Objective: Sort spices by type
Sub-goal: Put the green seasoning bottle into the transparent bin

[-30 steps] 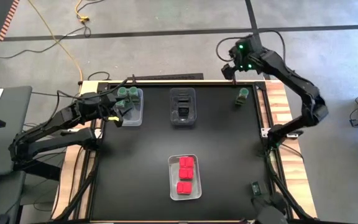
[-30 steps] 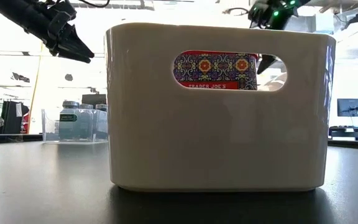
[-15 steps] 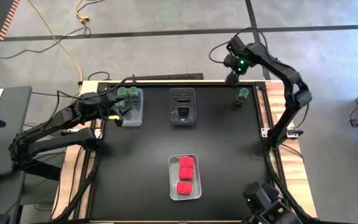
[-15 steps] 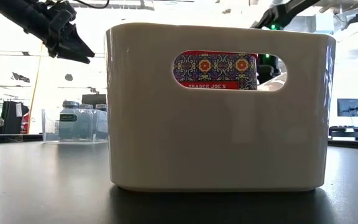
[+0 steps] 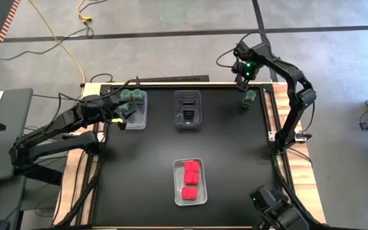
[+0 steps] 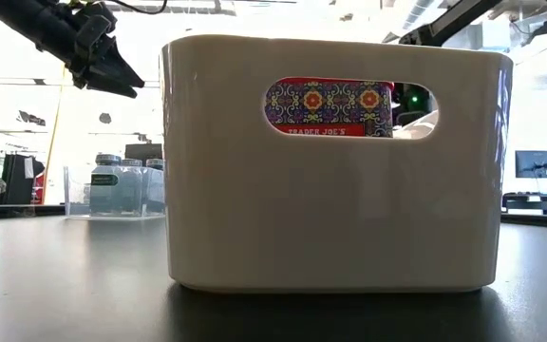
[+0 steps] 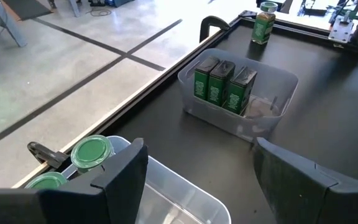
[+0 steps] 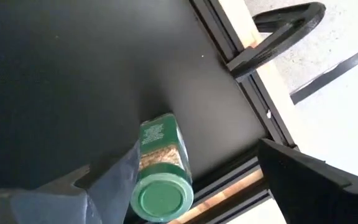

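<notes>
A lone green-lidded spice jar (image 5: 250, 98) stands upright on its base near the table's far right corner. My right gripper (image 5: 243, 81) hangs open just above it, pointing down. In the right wrist view the jar (image 8: 160, 163) sits close by one finger, untouched. My left gripper (image 5: 126, 110) hovers open over a clear bin (image 5: 139, 121) at the far left that holds green-lidded jars (image 7: 92, 152). Dark green boxes (image 7: 224, 84) stand in the middle far bin (image 5: 188, 121). Red packets (image 5: 190, 179) lie in the near bin (image 5: 177, 191).
In the low view the near bin's white wall (image 6: 330, 209) fills most of the picture, with a red packet (image 6: 329, 106) showing through its handle hole. Black clamps (image 8: 278, 34) and the frame rail run along the table's far edge beside the lone jar.
My right gripper has come down toward the lone jar and shifted a little toward the table's near edge. It has tipped from slanting to pointing straight down and rolled about its own axis, staying open. The jar has not moved.
</notes>
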